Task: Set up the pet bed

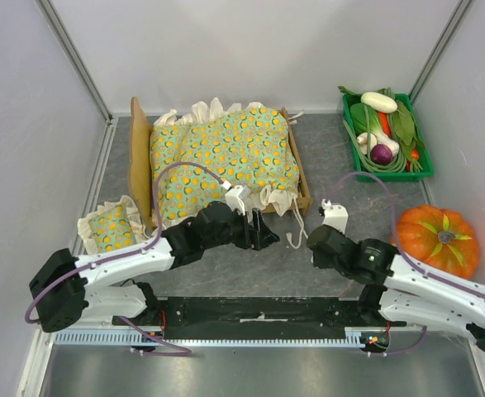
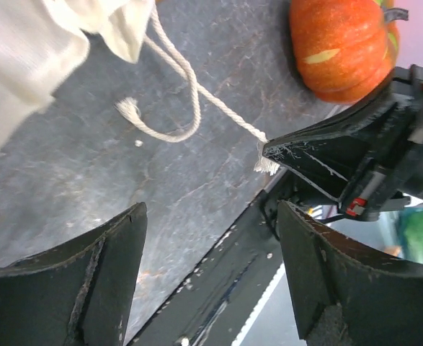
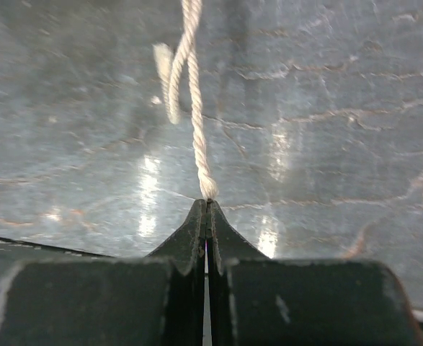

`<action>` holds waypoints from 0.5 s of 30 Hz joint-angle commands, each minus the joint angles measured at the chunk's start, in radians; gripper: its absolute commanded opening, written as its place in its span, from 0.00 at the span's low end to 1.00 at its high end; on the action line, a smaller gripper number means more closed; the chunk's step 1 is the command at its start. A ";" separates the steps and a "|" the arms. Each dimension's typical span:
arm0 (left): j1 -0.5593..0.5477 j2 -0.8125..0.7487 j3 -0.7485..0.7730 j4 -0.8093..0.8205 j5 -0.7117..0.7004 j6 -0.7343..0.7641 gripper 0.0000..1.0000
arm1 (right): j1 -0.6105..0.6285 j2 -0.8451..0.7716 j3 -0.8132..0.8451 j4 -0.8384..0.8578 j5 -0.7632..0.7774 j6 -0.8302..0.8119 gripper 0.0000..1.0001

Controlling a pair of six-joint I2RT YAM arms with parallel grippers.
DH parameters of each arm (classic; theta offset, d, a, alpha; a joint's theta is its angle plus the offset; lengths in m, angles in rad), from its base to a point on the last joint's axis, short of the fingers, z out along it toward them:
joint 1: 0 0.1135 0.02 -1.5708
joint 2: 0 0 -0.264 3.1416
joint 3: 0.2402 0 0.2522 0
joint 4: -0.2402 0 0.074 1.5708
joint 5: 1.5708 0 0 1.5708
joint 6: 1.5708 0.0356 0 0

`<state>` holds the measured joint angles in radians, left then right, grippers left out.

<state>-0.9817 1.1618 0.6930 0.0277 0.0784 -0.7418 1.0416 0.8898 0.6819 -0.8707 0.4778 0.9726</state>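
The pet bed [image 1: 140, 157] stands at the back left of the table, its arched headboard on the left. A green orange-dotted cushion [image 1: 225, 157] lies on it and overhangs the frame. White cords [image 1: 294, 227] trail from the cushion's near right corner. My right gripper [image 1: 311, 241] is shut on the end of one cord [image 3: 194, 108], which is pinched at the tips of its shut jaws [image 3: 208, 203]. My left gripper [image 2: 211, 267] is open just left of that, well above the table near the cushion's frill [image 2: 45, 50], and holds nothing. The pinched cord end [image 2: 265, 157] also shows there.
A small matching pillow [image 1: 110, 225] lies left of the bed by the left wall. An orange pumpkin [image 1: 436, 240] sits at the right and a green crate of vegetables [image 1: 387, 136] at the back right. The black base rail [image 1: 259, 313] runs along the near edge.
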 commanded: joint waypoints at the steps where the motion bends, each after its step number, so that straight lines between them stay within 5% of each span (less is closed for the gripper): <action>1: -0.041 0.099 -0.085 0.331 0.029 -0.261 0.79 | 0.005 -0.149 -0.091 0.131 -0.016 0.049 0.00; 10: -0.114 0.360 -0.138 0.789 -0.006 -0.531 0.78 | 0.005 -0.241 -0.235 0.344 -0.125 0.070 0.00; 15: -0.132 0.452 -0.110 0.854 0.026 -0.588 0.78 | 0.005 -0.264 -0.265 0.361 -0.133 0.071 0.00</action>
<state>-1.0966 1.5612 0.5568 0.7052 0.0868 -1.2144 1.0420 0.6495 0.4297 -0.5877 0.3595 1.0222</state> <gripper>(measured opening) 0.779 0.006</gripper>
